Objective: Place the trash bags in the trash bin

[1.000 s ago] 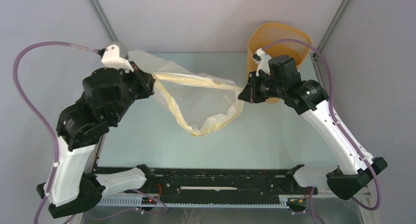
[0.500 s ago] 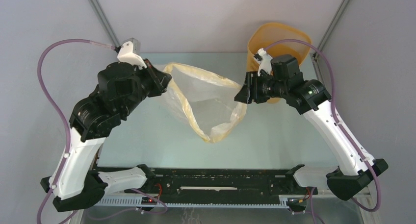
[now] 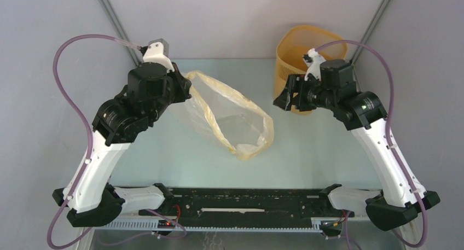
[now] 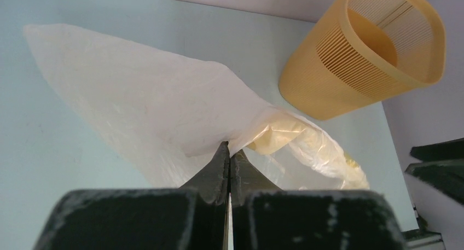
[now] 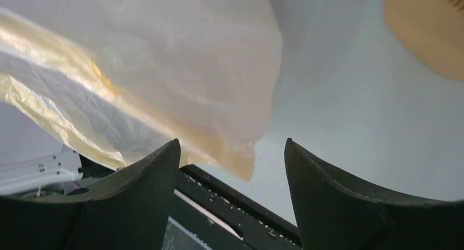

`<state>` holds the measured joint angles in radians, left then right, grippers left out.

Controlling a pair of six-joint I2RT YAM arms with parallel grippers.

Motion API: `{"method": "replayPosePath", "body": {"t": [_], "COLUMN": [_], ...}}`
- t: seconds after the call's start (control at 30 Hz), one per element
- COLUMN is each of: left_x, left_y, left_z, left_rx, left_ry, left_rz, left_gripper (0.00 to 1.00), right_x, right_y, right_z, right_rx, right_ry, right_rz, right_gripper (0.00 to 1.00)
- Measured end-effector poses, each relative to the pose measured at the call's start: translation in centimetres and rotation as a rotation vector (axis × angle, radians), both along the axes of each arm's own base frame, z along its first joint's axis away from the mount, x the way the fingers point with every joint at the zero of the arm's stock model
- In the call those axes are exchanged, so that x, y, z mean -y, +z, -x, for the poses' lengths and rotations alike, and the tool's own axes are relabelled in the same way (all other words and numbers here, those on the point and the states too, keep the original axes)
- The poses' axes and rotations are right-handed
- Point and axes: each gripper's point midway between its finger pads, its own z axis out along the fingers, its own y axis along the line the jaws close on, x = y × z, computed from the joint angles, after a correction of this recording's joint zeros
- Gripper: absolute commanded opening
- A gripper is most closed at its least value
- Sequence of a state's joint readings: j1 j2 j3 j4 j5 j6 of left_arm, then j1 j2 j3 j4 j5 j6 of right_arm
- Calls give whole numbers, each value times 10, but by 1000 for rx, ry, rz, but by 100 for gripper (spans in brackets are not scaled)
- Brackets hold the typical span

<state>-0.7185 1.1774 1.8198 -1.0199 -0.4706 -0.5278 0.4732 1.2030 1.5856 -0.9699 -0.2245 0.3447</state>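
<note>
A translucent whitish trash bag [image 3: 230, 116] with a pale yellow rim band hangs from my left gripper [image 3: 186, 90], which is shut on its edge. The left wrist view shows the closed tips [image 4: 230, 151] pinching the bag [image 4: 137, 102]. The bag sags toward the table's middle. The yellow-orange slitted trash bin [image 3: 306, 45] stands upright at the back right, also seen in the left wrist view [image 4: 366, 53]. My right gripper [image 3: 285, 101] hovers in front of the bin, open and holding nothing; the bag [image 5: 164, 69] hangs beyond its fingers [image 5: 148, 173].
The pale green table [image 3: 317, 151] is bordered by grey walls left and right. A black rail [image 3: 246, 198] runs along the near edge between the arm bases. Purple cables loop over both arms.
My right gripper has opened and let go of the bag's rim, then drawn back right toward the bin. The left arm swung right with the bag, which now sags instead of stretching between the grippers.
</note>
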Motion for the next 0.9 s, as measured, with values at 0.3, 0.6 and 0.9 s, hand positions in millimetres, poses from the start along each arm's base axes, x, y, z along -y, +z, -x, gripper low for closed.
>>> {"method": "replayPosePath", "body": {"t": [0.3,0.6,0.9], "left_x": [11,26,26], "left_y": [-6,-23,-23], "left_z": [-1,2,6], "left_rx": [-18,-56,-47], "left_ry": [-67,-157,-193], "left_rz": [-29,-62,-84], "left_gripper": [0,0,0], "right_x": [72,169,199], "right_y": [38,41,6], "right_z": [-45,-95,-154], "right_rx": [96,91,-72], "right_ry": [-353,-833,-998], "right_rz": [-14,20,44], "right_gripper": [81,91,89]}}
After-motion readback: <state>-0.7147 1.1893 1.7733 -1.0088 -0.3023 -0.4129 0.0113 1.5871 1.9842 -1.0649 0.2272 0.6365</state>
